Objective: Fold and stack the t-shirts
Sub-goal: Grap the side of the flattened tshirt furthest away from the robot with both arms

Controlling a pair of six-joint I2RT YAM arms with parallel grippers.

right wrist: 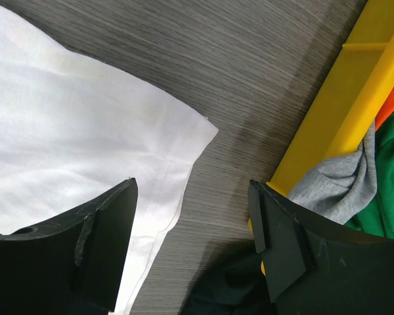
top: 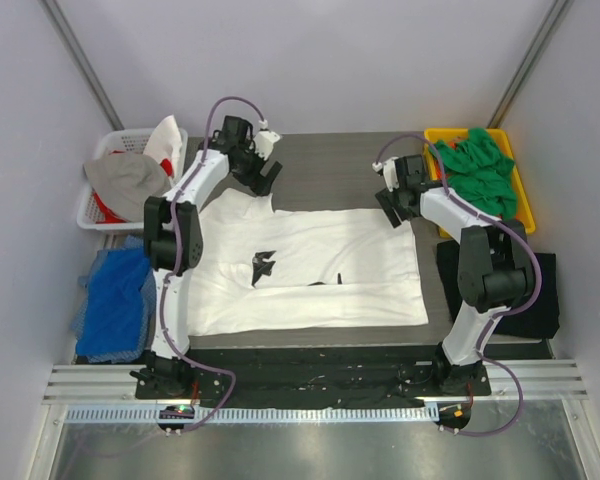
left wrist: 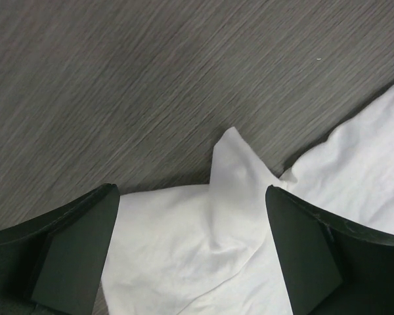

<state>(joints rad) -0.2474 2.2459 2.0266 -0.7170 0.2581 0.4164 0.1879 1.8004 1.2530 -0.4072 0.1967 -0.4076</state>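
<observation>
Holds the left gripper [top: 268, 178] wide and empty just above the far left edge of the white t-shirt [top: 320, 265], with a peaked fold of the cloth lying between its fingers [left wrist: 72, 249] on the dark table [left wrist: 151, 79]. Holds the right gripper [top: 392, 208] less wide and empty over the shirt's far right corner, with a yellow bin [right wrist: 335, 111] of green t-shirts [top: 477, 170] just to its right and a black t-shirt [top: 525, 290] flat behind it, beside that arm's base.

Dark wood-grain table [top: 330, 160], pale walls [top: 310, 60]
</observation>
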